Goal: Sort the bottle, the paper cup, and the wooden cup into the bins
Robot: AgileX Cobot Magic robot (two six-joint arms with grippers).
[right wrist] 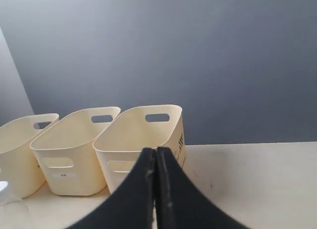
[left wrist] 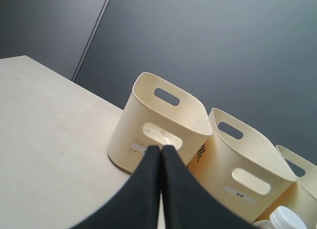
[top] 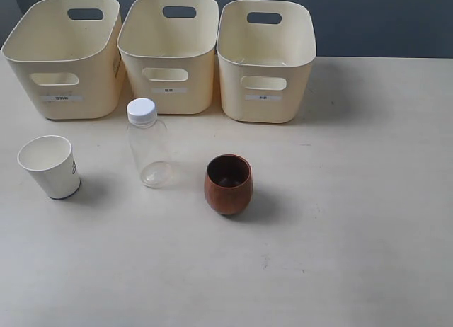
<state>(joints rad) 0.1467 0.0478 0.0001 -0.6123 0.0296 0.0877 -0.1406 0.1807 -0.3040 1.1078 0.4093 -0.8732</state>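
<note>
Three cream bins stand in a row at the back: left bin (top: 67, 54), middle bin (top: 170, 51), right bin (top: 265, 58). In front of them the clear bottle (top: 147, 144) with a white cap stands upright. The white paper cup (top: 49, 166) is to its left, the reddish-brown wooden cup (top: 228, 184) to its right. Neither arm shows in the exterior view. My left gripper (left wrist: 161, 148) is shut and empty, facing the left bin (left wrist: 161, 122); the bottle's cap (left wrist: 287, 219) peeks in at the edge. My right gripper (right wrist: 155, 150) is shut and empty, facing the right bin (right wrist: 143, 135).
The light tabletop (top: 340, 242) stretches in front of and to the right of the objects. A dark grey wall (right wrist: 198, 50) rises behind the bins.
</note>
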